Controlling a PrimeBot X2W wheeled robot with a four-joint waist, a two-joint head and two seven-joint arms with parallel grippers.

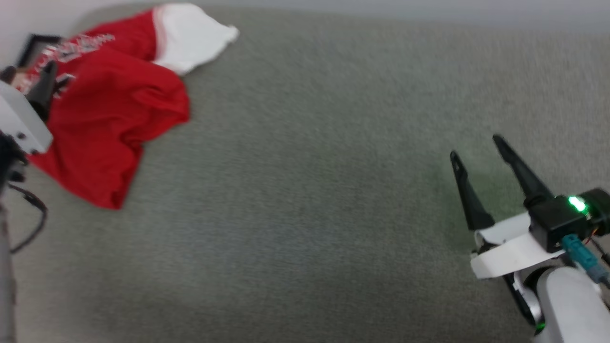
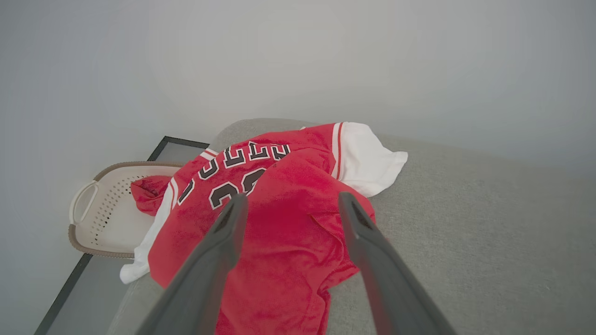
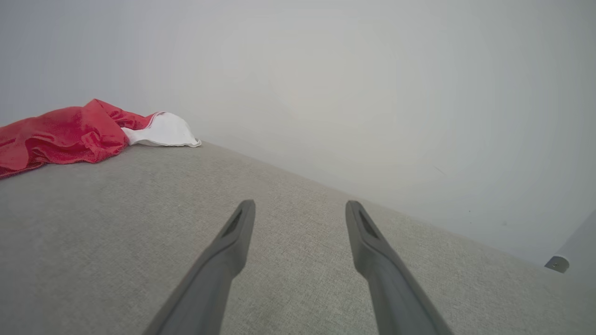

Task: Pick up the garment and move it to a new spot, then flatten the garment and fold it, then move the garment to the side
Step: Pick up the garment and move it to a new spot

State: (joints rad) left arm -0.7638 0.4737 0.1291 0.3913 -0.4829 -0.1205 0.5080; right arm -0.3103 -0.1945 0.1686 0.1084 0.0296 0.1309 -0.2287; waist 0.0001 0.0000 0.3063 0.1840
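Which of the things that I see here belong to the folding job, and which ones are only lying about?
For the job:
- red jersey, crumpled on the grey cushion
- left claw, open, pointing at the jersey
- right claw, open, over bare cushion, apart from the jersey

Only lying about:
- pale basket with holes, beside the cushion's edge

Left wrist view: on the chest of the red jersey shirt with white short sleeves (image 2: 279, 232), black white-outlined block letters (image 2: 247, 156) stand upright to me. I read "ULLS"; the word's start is lost in a fold. Beside them is a two-digit number (image 2: 233, 188) in the same style, partly covered and not certain. In the head view the lettering is blurred and unreadable.
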